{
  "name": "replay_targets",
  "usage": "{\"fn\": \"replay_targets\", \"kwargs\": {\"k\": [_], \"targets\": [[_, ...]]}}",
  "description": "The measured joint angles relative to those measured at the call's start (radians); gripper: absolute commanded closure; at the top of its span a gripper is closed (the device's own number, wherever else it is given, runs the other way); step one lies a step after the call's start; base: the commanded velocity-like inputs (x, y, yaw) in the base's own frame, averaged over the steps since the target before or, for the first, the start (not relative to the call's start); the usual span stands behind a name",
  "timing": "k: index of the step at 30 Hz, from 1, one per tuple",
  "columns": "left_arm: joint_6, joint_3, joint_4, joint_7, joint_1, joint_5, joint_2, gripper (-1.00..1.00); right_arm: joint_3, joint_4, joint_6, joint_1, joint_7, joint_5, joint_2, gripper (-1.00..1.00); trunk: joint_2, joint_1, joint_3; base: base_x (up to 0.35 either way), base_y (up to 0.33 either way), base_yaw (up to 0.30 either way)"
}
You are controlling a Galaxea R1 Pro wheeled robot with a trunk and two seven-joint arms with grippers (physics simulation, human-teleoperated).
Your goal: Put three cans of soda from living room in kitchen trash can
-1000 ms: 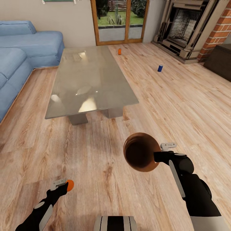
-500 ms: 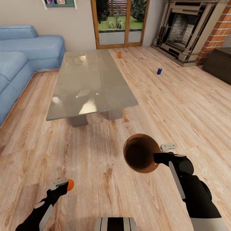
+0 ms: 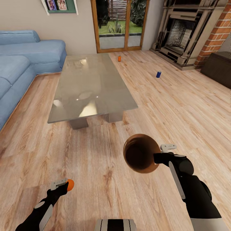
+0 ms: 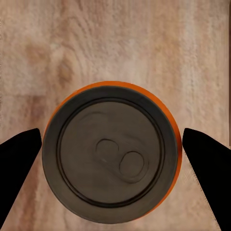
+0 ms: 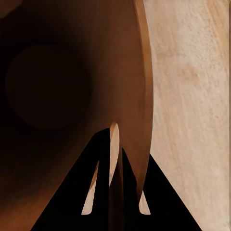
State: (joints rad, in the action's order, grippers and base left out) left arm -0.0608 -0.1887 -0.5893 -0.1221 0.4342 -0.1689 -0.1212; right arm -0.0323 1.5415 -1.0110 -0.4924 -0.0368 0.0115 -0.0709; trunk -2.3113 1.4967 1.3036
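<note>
Living room w/ light wood plank floor (image 3: 179, 106). Left hand (image 3: 63, 186), low at the head view's left, is closed on a small orange soda can (image 3: 70, 184); in the left wrist view the can's dark round top (image 4: 111, 156) sits between two black fingers (image 4: 19, 163), both touching its sides. Right hand (image 3: 159, 157) grips the rim of a round tapered bucket w/ shiny copper-brown inside (image 3: 140, 153), tipped so its mouth faces the camera; right wrist view shows the fingers (image 5: 98, 192) pinching the thin wall (image 5: 114, 149).

Ahead: long glass-topped low coffee table (image 3: 89, 85) on grey blocks, between robot & wood-framed glass doors (image 3: 119, 24). Second orange can (image 3: 119, 58) stands on floor just beside the table's far right corner. Blue can (image 3: 158, 74) stands on open floor, well apart, nearer the brick fireplace (image 3: 189, 30). Blue sofa (image 3: 25, 61) along the left.
</note>
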Motion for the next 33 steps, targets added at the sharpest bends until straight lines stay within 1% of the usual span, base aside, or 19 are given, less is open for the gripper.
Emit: {"fn": "replay_targets", "kwargs": {"k": [33], "targets": [[0.001,0.002,0.0,-0.002,0.0,-0.001,0.0,1.0,0.0,0.0,0.0,0.0,0.0,-0.001,0.0,1.0,0.231,-0.126,-0.157,0.0,0.0,0.0]]}}
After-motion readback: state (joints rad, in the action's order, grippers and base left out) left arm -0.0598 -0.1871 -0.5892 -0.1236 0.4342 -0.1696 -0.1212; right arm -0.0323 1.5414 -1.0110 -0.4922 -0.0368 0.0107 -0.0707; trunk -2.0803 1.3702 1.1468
